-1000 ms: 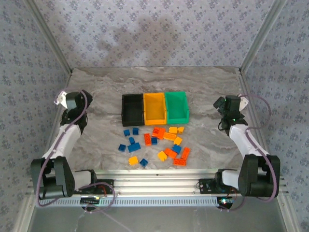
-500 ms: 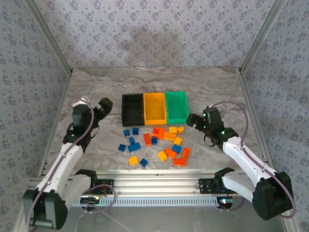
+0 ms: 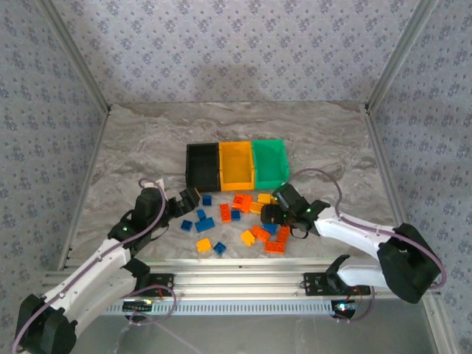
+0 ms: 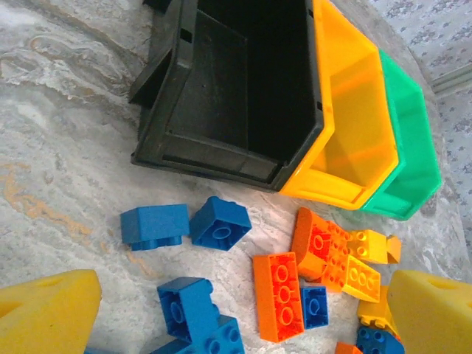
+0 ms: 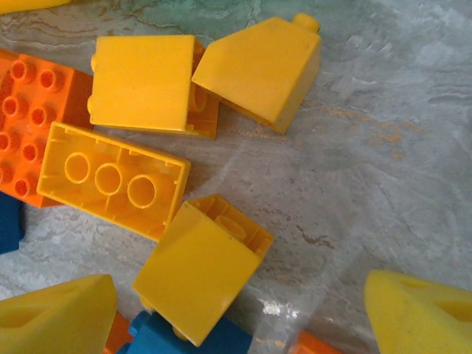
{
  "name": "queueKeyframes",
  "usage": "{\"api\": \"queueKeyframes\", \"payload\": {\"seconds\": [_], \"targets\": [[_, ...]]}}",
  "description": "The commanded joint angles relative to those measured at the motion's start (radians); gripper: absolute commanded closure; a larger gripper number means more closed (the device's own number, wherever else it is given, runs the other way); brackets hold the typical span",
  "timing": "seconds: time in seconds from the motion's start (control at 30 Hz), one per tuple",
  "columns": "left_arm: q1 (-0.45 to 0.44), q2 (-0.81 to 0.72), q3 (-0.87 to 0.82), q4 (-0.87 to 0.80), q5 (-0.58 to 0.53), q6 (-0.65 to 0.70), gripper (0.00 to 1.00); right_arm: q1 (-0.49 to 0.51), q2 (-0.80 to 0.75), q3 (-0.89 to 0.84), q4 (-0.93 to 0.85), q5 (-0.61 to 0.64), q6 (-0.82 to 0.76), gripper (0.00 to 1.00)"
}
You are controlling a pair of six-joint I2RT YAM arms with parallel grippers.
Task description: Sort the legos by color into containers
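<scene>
Both arms reach low and forward from the bottom corners toward mid-frame, having swung in from the sides over the last second. The left hand point(image 3: 189, 200) hovers released at the left edge of the legos point(image 3: 237, 217). The right hand point(image 3: 271, 214) is unclenched, its pads point(image 5: 59, 317) either side of a yellow brick point(image 5: 199, 276) lying on the worktop point(image 3: 147, 140). The containers point(image 3: 236, 164) sit just above the pile.
</scene>
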Motion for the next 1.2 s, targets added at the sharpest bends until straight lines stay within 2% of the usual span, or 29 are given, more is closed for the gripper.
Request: {"api": "queueKeyframes", "payload": {"seconds": [0.0,0.33,0.43,0.53,0.77,0.9,1.17], "targets": [[-0.006,-0.025,-0.017,-0.012,-0.027,-0.016,0.0,0.016,0.041,0.022,0.035,0.058,0.065,0.15],[-0.006,-0.038,-0.036,-0.018,-0.028,-0.025,0.0,0.017,0.128,0.04,-0.019,0.126,0.121,0.35],[-0.008,-0.043,-0.034,-0.017,-0.031,-0.023,0.0,0.015,0.111,0.035,-0.07,0.164,0.155,0.41],[-0.008,-0.043,-0.032,-0.012,-0.029,-0.021,0.0,0.0,0.084,0.021,-0.056,0.161,0.147,0.42],[-0.008,-0.038,-0.017,-0.021,-0.028,-0.014,0.0,-0.024,0.039,0.003,-0.019,0.139,0.11,0.58],[-0.008,-0.036,-0.008,-0.031,-0.026,-0.012,0.0,-0.039,0.001,-0.005,-0.029,0.125,0.096,0.64],[-0.007,-0.02,0.029,-0.091,-0.03,-0.014,0.0,-0.048,-0.104,0.071,-0.092,0.074,-0.014,0.7]]}}
